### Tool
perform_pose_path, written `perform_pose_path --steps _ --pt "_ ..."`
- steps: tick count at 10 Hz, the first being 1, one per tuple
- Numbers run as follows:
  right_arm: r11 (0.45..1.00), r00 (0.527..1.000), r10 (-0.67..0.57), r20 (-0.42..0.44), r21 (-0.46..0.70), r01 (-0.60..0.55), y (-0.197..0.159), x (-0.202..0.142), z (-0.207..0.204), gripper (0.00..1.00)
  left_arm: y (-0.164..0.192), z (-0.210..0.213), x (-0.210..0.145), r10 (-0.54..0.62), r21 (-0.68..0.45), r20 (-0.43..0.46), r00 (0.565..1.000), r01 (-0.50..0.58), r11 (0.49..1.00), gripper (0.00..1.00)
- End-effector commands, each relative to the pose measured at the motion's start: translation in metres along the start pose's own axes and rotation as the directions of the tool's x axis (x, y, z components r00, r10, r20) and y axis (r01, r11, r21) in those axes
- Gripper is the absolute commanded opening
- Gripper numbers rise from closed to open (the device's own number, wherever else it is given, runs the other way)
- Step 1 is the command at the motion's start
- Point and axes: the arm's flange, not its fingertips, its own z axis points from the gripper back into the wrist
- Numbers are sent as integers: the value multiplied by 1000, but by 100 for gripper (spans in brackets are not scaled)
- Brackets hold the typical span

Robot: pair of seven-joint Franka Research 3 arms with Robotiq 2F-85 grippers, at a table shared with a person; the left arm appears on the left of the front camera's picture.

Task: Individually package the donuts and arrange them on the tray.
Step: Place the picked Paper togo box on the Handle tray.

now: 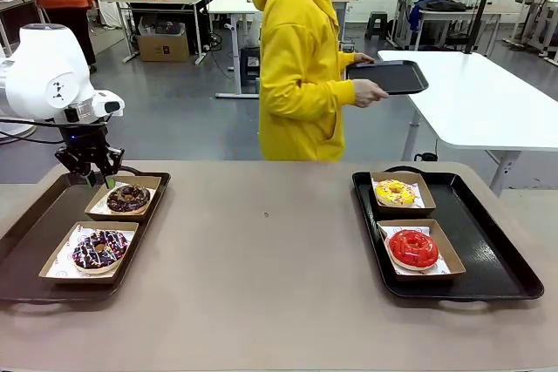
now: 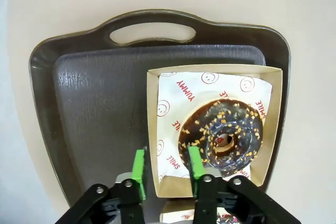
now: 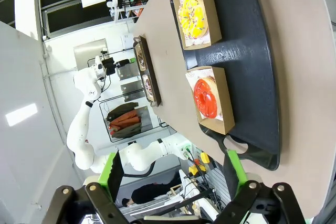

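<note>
Already all four donuts sit boxed on trays: the left tool (image 2: 167, 167), half open, straddles the nut-topped chocolate donut's (image 2: 223, 137) box wall; the right tool (image 3: 173, 174) is wide open, empty.

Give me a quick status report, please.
Left gripper open above boxed chocolate donut. Right gripper open, raised. Four donuts boxed on trays. Nothing obstructing.
</note>
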Motion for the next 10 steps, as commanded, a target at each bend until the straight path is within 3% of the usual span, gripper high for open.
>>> perform_pose_path --steps 1,2,3,4,5,6,7,9,10 --pt "1000 1000 -5 -3 -6 5 1 -3 -1 100 2 1 1 -21 6 3 1000 21 1000 100" --pt "1000 1000 -5 -3 -6 5 1 -3 -1 100 3 1 0 -21 5 -2 1000 21 1000 93" --pt "1000 1000 -5 -3 -6 5 1 -3 -1 100 3 2 0 -22 0 -4 1000 22 1000 61" --pt "1000 1000 -5 -3 -6 5 1 -3 -1 100 3 2 -1 -25 -11 -5 1000 25 1000 100" --pt "1000 1000 -5 -3 -6 5 1 -3 -1 100 4 2 -1 -37 -25 -11 999 37 999 81" --pt "1000 1000 -5 -3 -6 5 1 -3 -1 100 6 3 -3 -44 -42 -12 999 43 998 100" --pt "1000 1000 -5 -3 -6 5 1 -3 -1 100 11 6 -5 -57 -78 -16 998 56 995 100" --pt "1000 1000 -5 -3 -6 5 1 -3 -1 100 45 26 -27 -138 -361 -15 990 124 924 100" --pt "1000 1000 -5 -3 -6 5 1 -3 -1 100 70 36 -42 -102 -420 -5 995 90 903 100"
